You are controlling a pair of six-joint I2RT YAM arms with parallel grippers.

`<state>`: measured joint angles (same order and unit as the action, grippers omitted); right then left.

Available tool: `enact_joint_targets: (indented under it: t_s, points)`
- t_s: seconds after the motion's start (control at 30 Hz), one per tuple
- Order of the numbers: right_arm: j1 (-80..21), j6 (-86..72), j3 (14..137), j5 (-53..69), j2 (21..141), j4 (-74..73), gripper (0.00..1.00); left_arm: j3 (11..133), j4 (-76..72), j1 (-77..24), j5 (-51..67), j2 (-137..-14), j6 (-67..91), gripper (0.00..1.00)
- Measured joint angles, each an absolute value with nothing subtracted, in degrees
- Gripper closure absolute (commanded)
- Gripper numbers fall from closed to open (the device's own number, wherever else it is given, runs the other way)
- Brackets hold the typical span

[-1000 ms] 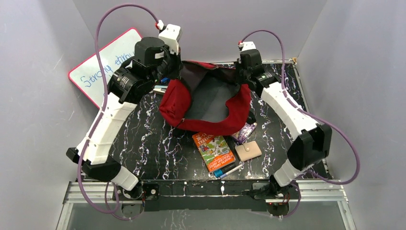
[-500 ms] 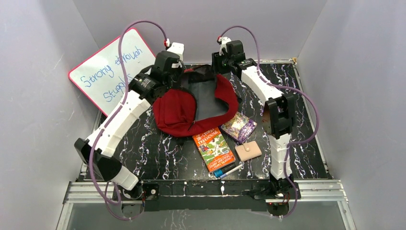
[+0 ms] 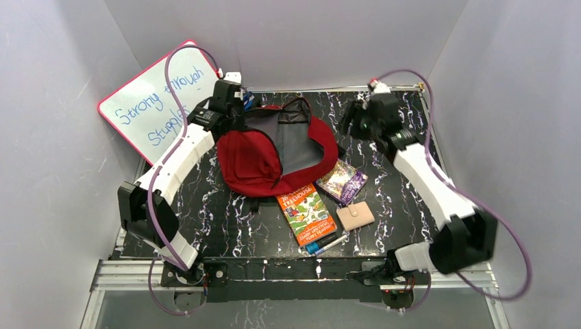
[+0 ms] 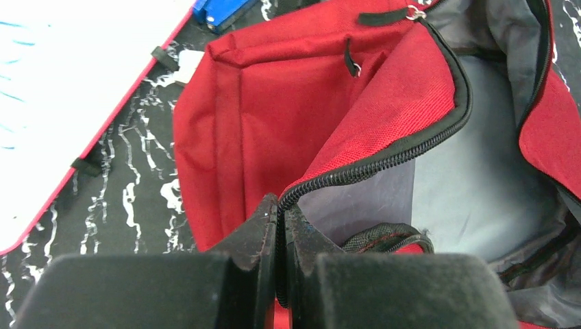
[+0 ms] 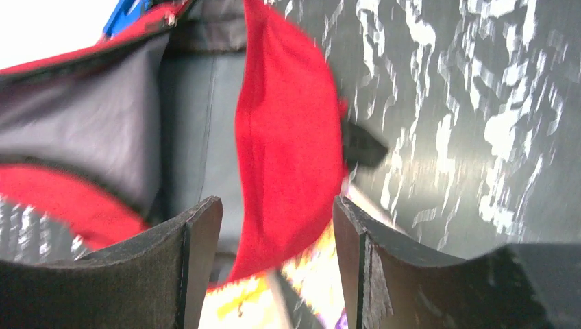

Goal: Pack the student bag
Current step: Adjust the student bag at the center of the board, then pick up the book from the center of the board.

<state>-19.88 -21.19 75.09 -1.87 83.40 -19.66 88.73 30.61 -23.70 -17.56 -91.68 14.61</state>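
The student bag [image 3: 250,161], dark red with a grey lining and black zippers, lies open on the marbled table [image 3: 219,212]. My left gripper [image 3: 240,118] is at the bag's back left corner. In the left wrist view this gripper [image 4: 281,205] is shut on the black zipper edge of the bag [image 4: 253,116]. My right gripper [image 3: 351,122] hovers just right of the bag, apart from it. Seen from the right wrist, that gripper [image 5: 277,212] is open and empty, with the bag's red rim [image 5: 288,137] beyond its fingers.
A whiteboard [image 3: 154,96] leans at the back left. In front of the bag lie a colourful book [image 3: 307,214], a purple packet [image 3: 341,181], a beige wallet [image 3: 355,216] and pens [image 3: 325,243]. A blue item [image 4: 219,10] sits behind the bag.
My right gripper opened, let go of the bag's rim and pulled away to the right. The bag shifted left and sagged. The left gripper came lower, still gripping the zipper edge.
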Motion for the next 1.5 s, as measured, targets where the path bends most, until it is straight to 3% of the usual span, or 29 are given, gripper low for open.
enact_joint_targets:
  t_s: [0.2, 0.43, 0.47, 0.53, 0.6, 0.7, 0.93, 1.07, 1.23, 1.5]
  points:
    - [-20.8, -36.45, 54.24, -1.67, 62.43, -23.55, 0.3, 83.0, 26.26, -23.59, -12.08, -91.59, 14.57, 1.0]
    - [-21.39, -44.07, 48.45, -7.94, 53.52, -35.38, 0.26, 79.94, 24.14, -23.64, -9.04, -91.57, 14.66, 1.0]
    - [-21.39, -44.38, 48.29, -8.84, 53.01, -36.32, 0.26, 79.94, 23.94, -23.64, -8.38, -91.57, 14.66, 0.95]
    - [-21.39, -44.77, 47.64, -9.76, 52.71, -37.45, 0.25, 79.94, 23.51, -23.62, -7.25, -91.57, 14.66, 0.75]
    - [-21.39, -45.01, 45.89, -10.37, 52.86, -37.67, 0.24, 79.94, 23.16, -23.64, -5.91, -91.57, 14.68, 0.62]
    - [-21.39, -45.39, 42.52, -11.46, 53.28, -37.82, 0.24, 80.53, 23.2, -23.64, -3.66, -91.64, 15.22, 0.53]
    - [-20.1, -45.39, 39.31, -11.31, 56.4, -36.69, 0.23, 92.38, 23.18, -25.06, 3.31, -94.65, 14.87, 0.51]
    - [-18.26, -44.51, 38.44, -9.87, 57.56, -33.58, 0.23, 95.77, 21.15, -31.73, 6.13, -95.57, 14.28, 0.52]
    - [-14.06, -43.38, 38.22, -8.82, 57.45, -32.05, 0.23, 91.02, 17.74, -42.57, 11.49, -96.95, 15.07, 0.53]
    - [-8.6, -41.63, 37.58, -8.84, 53.39, -32.97, 0.23, 81.41, 14.63, -50.74, 16.43, -101.03, 17.47, 0.58]
